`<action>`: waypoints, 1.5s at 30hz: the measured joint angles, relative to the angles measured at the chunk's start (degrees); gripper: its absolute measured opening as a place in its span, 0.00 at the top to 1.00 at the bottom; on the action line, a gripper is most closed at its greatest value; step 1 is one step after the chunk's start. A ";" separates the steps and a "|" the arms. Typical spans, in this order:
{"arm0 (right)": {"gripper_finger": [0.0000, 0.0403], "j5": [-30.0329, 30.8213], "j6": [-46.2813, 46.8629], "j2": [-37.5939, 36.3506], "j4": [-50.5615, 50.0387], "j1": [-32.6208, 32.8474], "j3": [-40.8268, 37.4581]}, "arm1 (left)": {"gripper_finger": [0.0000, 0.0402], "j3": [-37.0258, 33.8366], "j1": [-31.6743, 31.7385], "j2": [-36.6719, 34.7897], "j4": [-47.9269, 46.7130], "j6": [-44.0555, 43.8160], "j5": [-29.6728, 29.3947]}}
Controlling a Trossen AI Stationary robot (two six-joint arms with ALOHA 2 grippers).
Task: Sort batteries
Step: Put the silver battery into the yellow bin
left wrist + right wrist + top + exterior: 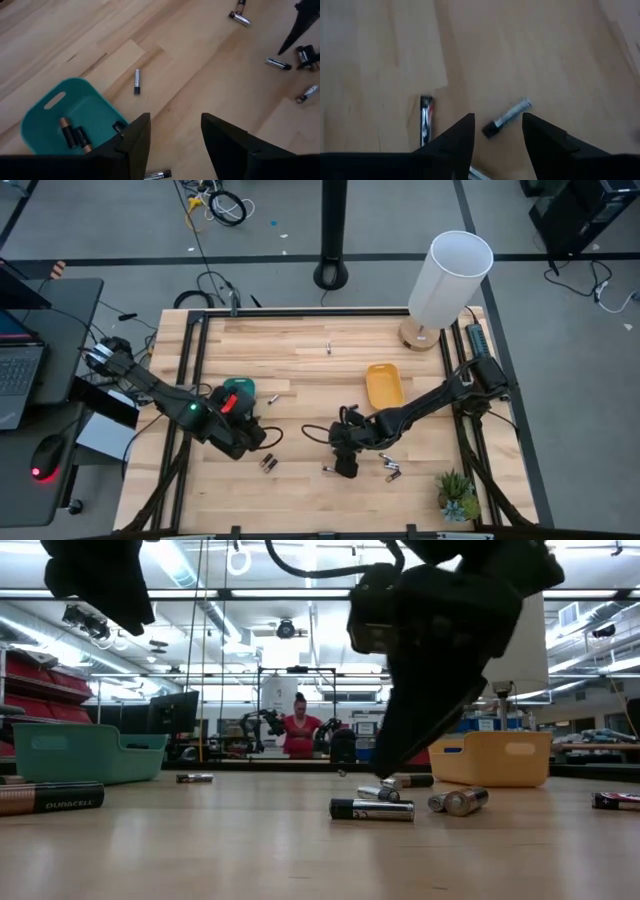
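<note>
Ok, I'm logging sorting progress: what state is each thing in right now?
left gripper: open, empty, above the table beside the green tray
right gripper: open, over a loose battery, not gripping it
green tray: upright, holds several batteries
yellow tray: upright, looks empty
lamp: upright

Light butcher-block wooden table (pixel 300 370). Teal plastic tray (pixel 243 390) at nine o'clock; yellow plastic tray (pixel 384 385) toward two o'clock; white cylindrical lamp (pixel 450 278) at one o'clock; small green potted plant (pixel 457 495) at four o'clock.
</note>
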 joint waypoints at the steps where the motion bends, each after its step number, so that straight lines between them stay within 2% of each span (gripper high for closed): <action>1: 0.57 0.04 -0.21 0.18 0.20 0.02 0.00 | 0.54 0.00 0.00 0.00 -0.63 -0.59 0.36; 9: 0.57 3.04 -2.26 2.77 -0.81 0.03 0.17 | 0.54 -0.02 -0.12 0.02 -3.36 -1.19 5.05; 15: 0.61 5.61 -7.25 2.84 -1.73 -0.12 0.17 | 0.54 0.18 -0.71 0.02 -4.24 -2.38 5.63; 18: 0.71 5.70 -9.30 2.84 -2.03 -0.30 0.17 | 0.54 0.24 -1.03 0.02 -4.24 -2.39 6.51; 22: 0.91 5.15 -11.35 2.78 -2.28 -1.03 0.17 | 0.54 0.26 -1.11 0.02 -4.08 -2.37 7.53; 24: 0.95 3.22 -12.17 2.68 -2.18 -1.82 0.17 | 0.54 0.26 -1.07 0.02 -3.68 -2.35 8.69; 29: 0.92 -2.06 -11.46 2.41 -2.04 -4.73 0.17 | 0.54 0.26 -1.11 0.02 0.37 -2.30 9.07; 32: 0.95 -4.60 -12.44 1.68 -2.25 -6.33 0.09 | 0.54 0.27 -1.07 0.02 0.75 -2.28 8.15; 37: 1.00 -3.37 -15.34 -0.54 -2.82 -8.77 -0.06 | 0.54 0.26 -1.07 0.02 0.75 -2.20 6.07; 45: 0.99 -4.49 -17.85 -3.90 -0.03 -12.10 -0.05 | 0.54 0.26 -0.96 0.02 0.77 -2.32 3.99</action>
